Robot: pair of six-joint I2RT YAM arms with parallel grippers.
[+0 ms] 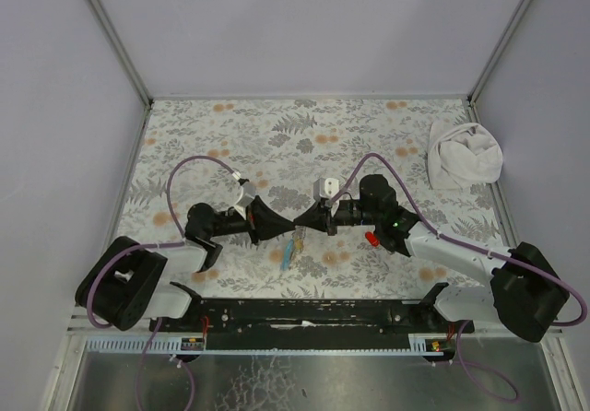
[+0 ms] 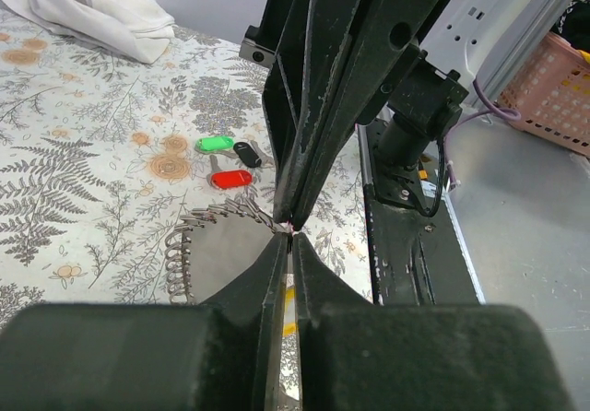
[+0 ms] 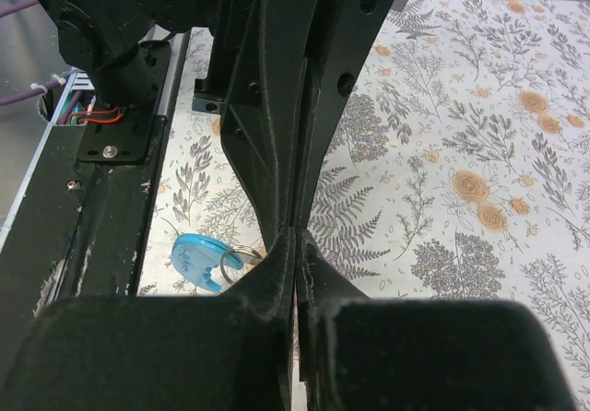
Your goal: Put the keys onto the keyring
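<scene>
My left gripper (image 1: 293, 221) and right gripper (image 1: 306, 219) meet tip to tip over the middle of the table, both shut. Pinched at the tips is part of the keyring. The keyring, a light blue tag (image 3: 196, 260) on a thin metal ring (image 3: 232, 260), hangs from the tips, partly hidden by my right fingers (image 3: 277, 282). It also shows in the top view (image 1: 290, 250). The yellow key (image 2: 289, 302) shows through the slit of my left gripper (image 2: 289, 236). The green key (image 2: 217, 143), black key (image 2: 246, 153) and red key (image 2: 230, 179) lie together beyond the tips.
A white cloth bundle (image 1: 464, 155) lies at the far right of the table. The black base rail (image 1: 304, 314) runs along the near edge. A pink basket (image 2: 553, 79) stands off the table past the right arm.
</scene>
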